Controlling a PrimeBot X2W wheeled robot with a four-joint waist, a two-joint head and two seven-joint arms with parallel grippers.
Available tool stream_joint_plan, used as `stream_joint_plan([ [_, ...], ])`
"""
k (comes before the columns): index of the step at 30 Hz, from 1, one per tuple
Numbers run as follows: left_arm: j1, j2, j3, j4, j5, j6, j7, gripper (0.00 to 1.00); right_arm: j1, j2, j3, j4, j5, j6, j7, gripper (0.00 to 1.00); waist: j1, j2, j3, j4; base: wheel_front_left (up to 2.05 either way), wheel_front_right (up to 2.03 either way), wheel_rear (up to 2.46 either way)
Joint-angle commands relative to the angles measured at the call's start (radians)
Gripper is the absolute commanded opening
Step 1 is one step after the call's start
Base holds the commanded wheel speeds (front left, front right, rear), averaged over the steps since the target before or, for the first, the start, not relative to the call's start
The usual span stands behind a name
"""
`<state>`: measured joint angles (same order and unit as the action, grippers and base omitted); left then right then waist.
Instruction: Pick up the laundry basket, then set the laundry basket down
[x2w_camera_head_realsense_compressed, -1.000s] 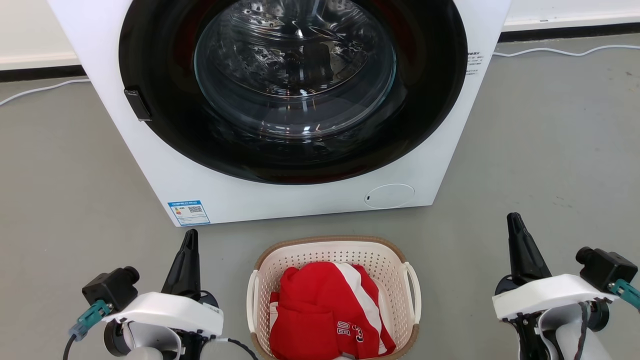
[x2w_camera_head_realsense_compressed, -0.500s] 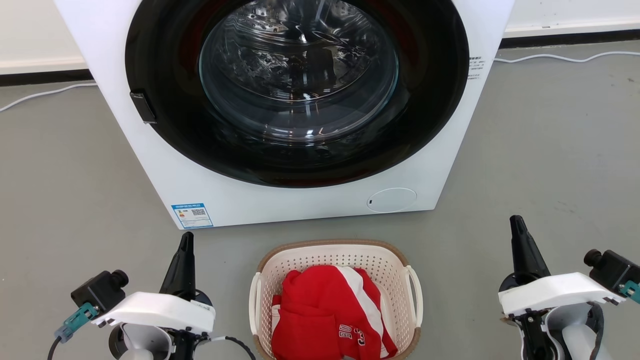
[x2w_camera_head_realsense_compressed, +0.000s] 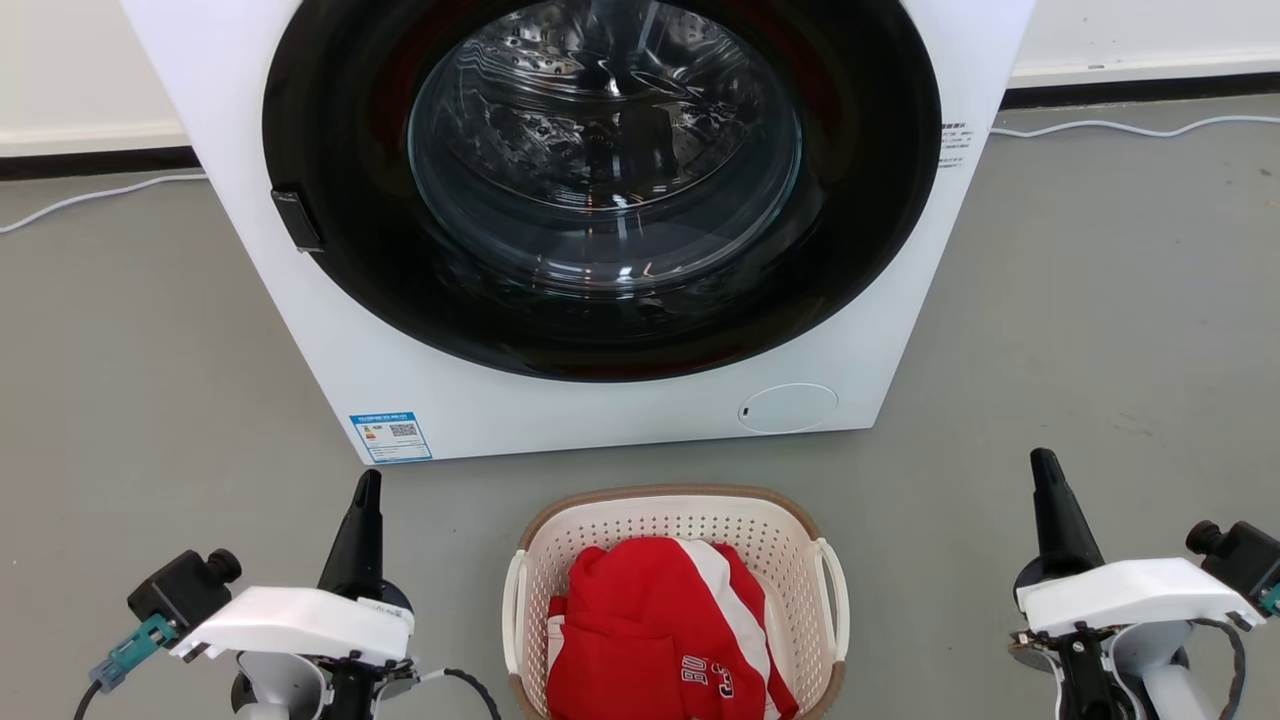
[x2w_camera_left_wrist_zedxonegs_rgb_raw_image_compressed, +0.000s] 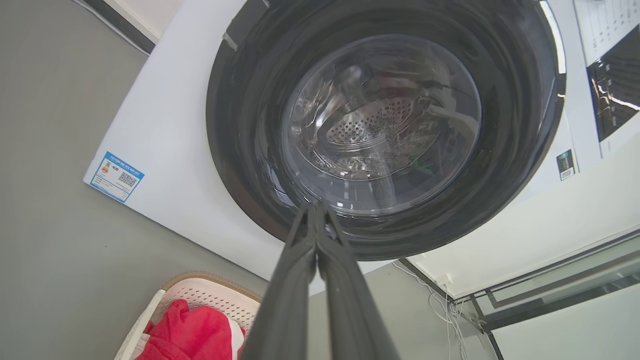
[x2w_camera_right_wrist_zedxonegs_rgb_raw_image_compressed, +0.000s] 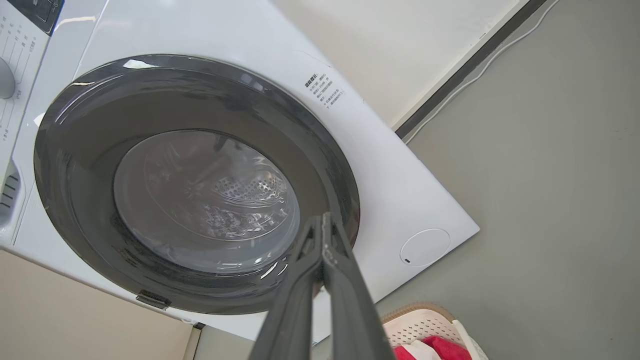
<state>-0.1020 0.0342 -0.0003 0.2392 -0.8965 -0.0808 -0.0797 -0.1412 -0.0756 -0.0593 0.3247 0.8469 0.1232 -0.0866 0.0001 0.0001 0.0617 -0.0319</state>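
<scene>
The left claw (x2w_camera_head_realsense_compressed: 368, 482) and right claw (x2w_camera_head_realsense_compressed: 1042, 462) are both pressed together and empty, one either side of the laundry basket (x2w_camera_head_realsense_compressed: 775, 545) and apart from it. It sits on the floor (x2w_camera_head_realsense_compressed: 1080, 330) before the washer (x2w_camera_head_realsense_compressed: 600, 410), with a red shirt (x2w_camera_head_realsense_compressed: 640, 630) inside. It is probably light, stiffish plastic, and the side handles (x2w_camera_head_realsense_compressed: 838, 600) look the best hold.

The laundry basket (x2w_camera_head_realsense_compressed: 680, 520) is cream-white, dotted all over with small holes, under a brown woven-look rim, with 2 white handles (x2w_camera_head_realsense_compressed: 845, 598). The garment (x2w_camera_head_realsense_compressed: 630, 640) in it is red with a white stripe and white lettering. The washer (x2w_camera_head_realsense_compressed: 560, 415) is white, with a glossy black door ring and a blue label (x2w_camera_head_realsense_compressed: 390, 437). The floor (x2w_camera_head_realsense_compressed: 1100, 300) is plain grey. The left hand (x2w_camera_head_realsense_compressed: 367, 482) and the right hand (x2w_camera_head_realsense_compressed: 1043, 462) are black, on white housings.
</scene>
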Motion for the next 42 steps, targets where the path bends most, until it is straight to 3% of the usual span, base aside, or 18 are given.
stream_joint_plan([
  [1,-0.015,0.009,0.022,-0.020,-0.034,-0.010,0.005,0.00,-0.014,-0.002,0.006,-0.036,0.034,0.004,0.013,0.00,-0.0001,-0.0001,-0.001,0.001,0.00,0.00,0.00],
  [42,-0.009,0.013,0.080,-0.004,-0.460,-0.035,0.123,0.00,0.016,0.015,-0.032,-0.064,0.490,0.006,0.130,0.00,-0.0001,-0.0001,-0.037,0.020,0.00,0.00,0.00],
])
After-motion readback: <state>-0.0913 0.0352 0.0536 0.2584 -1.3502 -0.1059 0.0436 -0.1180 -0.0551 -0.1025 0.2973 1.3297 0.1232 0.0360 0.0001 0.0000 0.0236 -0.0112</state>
